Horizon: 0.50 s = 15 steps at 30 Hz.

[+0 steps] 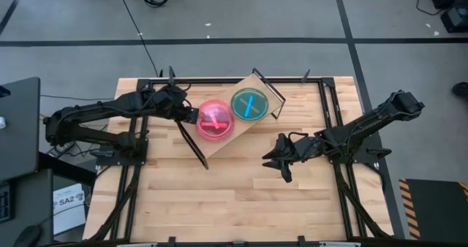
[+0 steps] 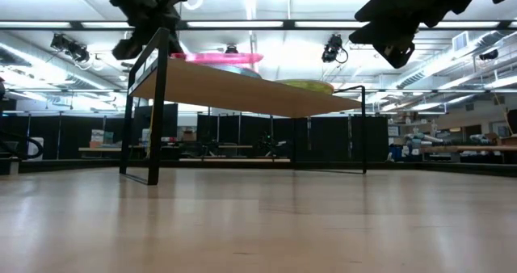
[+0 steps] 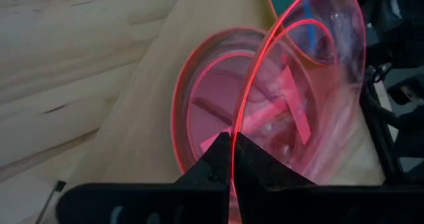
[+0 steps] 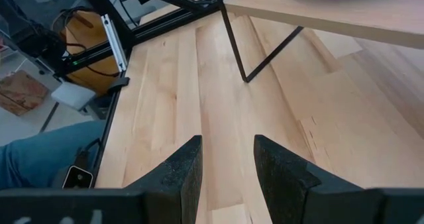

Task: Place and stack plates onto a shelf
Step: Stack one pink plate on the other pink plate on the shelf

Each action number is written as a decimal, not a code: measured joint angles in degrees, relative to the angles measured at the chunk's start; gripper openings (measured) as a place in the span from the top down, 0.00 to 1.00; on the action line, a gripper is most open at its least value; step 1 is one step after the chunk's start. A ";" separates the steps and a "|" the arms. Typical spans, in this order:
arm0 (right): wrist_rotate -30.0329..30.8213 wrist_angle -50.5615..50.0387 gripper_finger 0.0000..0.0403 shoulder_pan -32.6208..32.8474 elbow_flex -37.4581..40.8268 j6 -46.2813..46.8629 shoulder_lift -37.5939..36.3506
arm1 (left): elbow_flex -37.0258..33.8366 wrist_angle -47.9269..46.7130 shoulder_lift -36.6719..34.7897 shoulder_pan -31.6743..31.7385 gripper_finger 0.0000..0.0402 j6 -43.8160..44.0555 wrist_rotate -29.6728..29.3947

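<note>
I had the left gripper (image 3: 232, 159) pinched on a pink plate's (image 3: 318, 71) rim, tilted over the pink stack (image 1: 214, 120) on the shelf (image 1: 219, 146) (for stacking); my right gripper (image 4: 227, 168) waited beside the shelf, parted, empty.

The left arm reaches in from the left side, its gripper (image 3: 232, 159) pinched tight on a thin rim. The right arm stretches in from the right, its gripper (image 4: 227, 159) hanging with fingers (image 4: 182, 168) parted, holding nothing.
</note>
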State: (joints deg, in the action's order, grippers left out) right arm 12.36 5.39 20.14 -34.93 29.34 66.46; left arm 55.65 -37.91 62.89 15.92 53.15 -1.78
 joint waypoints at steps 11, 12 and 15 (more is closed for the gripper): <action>0.00 0.31 0.65 0.02 0.02 0.02 0.02 | 0.01 -0.23 0.88 0.04 0.87 0.00 -0.04; -0.01 0.30 0.65 0.02 0.02 0.01 0.02 | 0.01 -0.24 0.88 0.04 0.84 0.00 -0.04; -0.02 0.30 0.65 0.02 0.02 0.00 0.02 | 0.01 -0.46 0.88 0.04 0.78 0.00 -0.04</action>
State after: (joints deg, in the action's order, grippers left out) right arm 12.34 5.69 20.16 -34.92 29.35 66.48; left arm 55.66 -38.37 63.77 15.97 53.15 -1.83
